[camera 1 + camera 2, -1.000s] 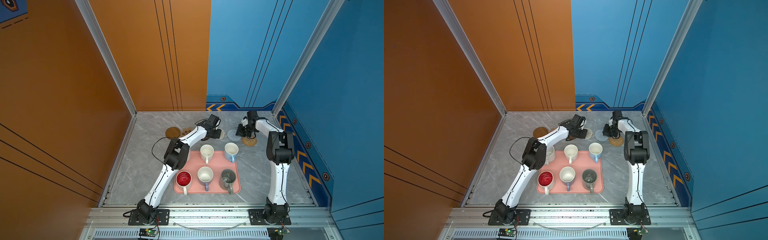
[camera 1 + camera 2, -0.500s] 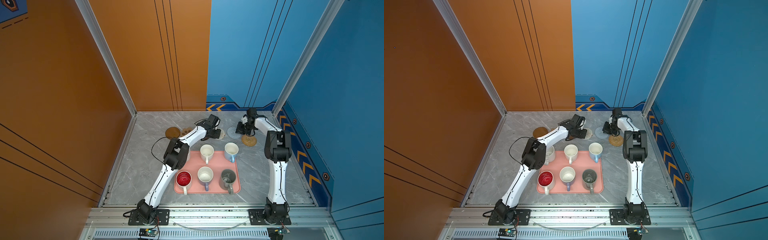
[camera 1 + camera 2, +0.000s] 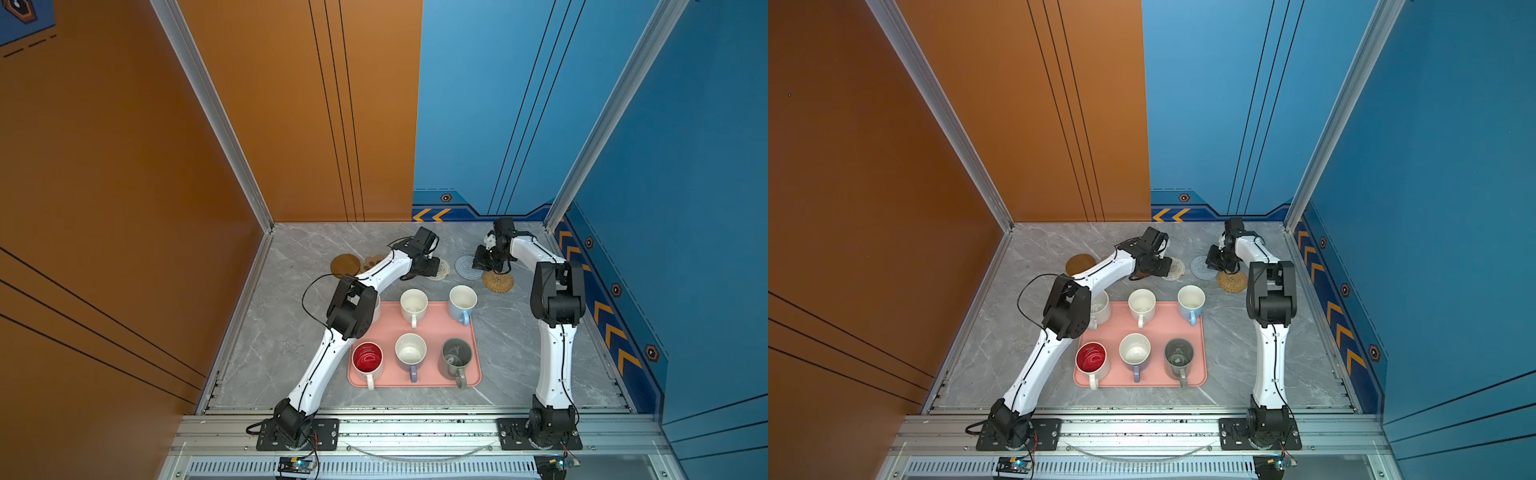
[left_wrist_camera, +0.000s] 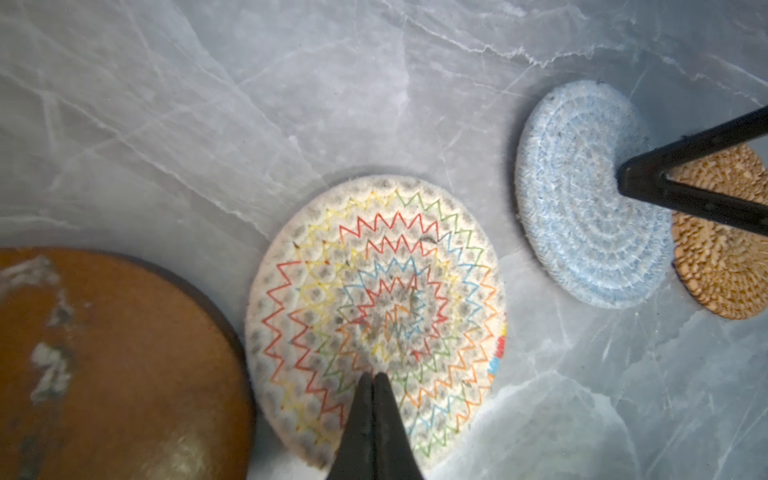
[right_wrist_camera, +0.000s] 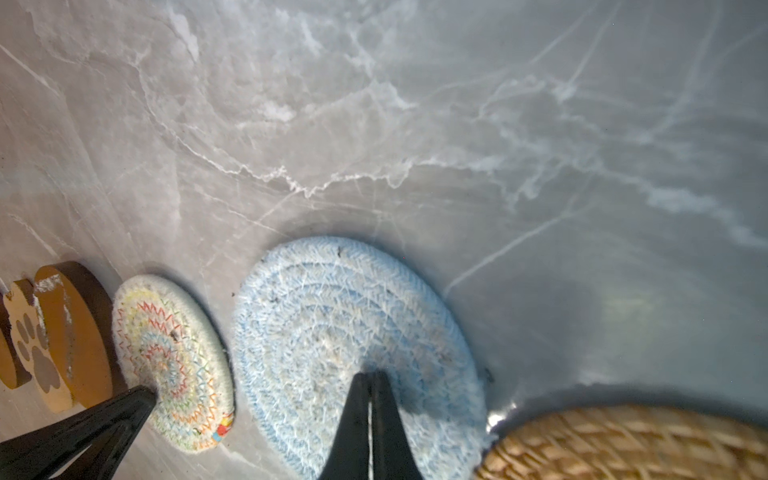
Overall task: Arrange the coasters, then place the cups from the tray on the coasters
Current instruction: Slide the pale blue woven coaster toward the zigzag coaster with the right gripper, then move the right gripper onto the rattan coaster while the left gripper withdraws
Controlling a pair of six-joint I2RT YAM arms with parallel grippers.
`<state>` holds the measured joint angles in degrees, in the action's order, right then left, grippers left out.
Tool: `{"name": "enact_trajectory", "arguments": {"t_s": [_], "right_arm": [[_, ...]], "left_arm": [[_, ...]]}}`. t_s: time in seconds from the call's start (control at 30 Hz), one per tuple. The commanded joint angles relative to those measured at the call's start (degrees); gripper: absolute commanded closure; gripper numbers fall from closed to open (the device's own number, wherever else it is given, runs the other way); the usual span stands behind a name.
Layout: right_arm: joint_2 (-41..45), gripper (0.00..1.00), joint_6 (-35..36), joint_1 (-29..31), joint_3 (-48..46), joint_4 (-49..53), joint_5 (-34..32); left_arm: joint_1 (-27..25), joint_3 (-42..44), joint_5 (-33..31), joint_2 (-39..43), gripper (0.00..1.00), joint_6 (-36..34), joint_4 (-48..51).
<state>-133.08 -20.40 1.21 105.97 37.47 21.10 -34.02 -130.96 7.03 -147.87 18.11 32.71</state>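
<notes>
Staying pinched together, left claw point(image 4: 372, 375) presses the cream coaster point(image 4: 374, 291), right claw point(image 5: 370, 372) the blue-grey coaster point(image 5: 332, 316).

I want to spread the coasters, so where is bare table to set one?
Free: marble table left of the left arm to the orange wall; the strip behind the coasters; the patch between salmon-pink tray and right arm. Crowded: cream woven coaster under the left gripper, blue-grey woven coaster under the right gripper, and rattan coaster, close together.

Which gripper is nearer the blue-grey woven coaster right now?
Right. The right gripper sits shut on the middle of the blue-grey coaster; the left gripper is on the cream coaster beside it.
</notes>
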Motion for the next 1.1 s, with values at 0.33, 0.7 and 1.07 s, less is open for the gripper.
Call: {"name": "enact_trajectory", "arguments": {"t_s": [0.33,0.7,1.07], "right_arm": [[1.7,0.88,0.6,0.6,0.7,5.6,-2.0],[13.4,0.68,1.5,-2.2,-2.6,5.6,-4.1],[17.2,0.91,3.4,-7.8,-14.2,5.1,-5.8]], "left_arm": [[0.8,-7.7,-0.9,-1.6,0.98,0.9,2.1],[1.2,-5.2,-0.6,9.1,0.98,-1.1,-0.4],[1.8,15.7,-3.4,27.8,1.00,-4.9,-5.6]]}}
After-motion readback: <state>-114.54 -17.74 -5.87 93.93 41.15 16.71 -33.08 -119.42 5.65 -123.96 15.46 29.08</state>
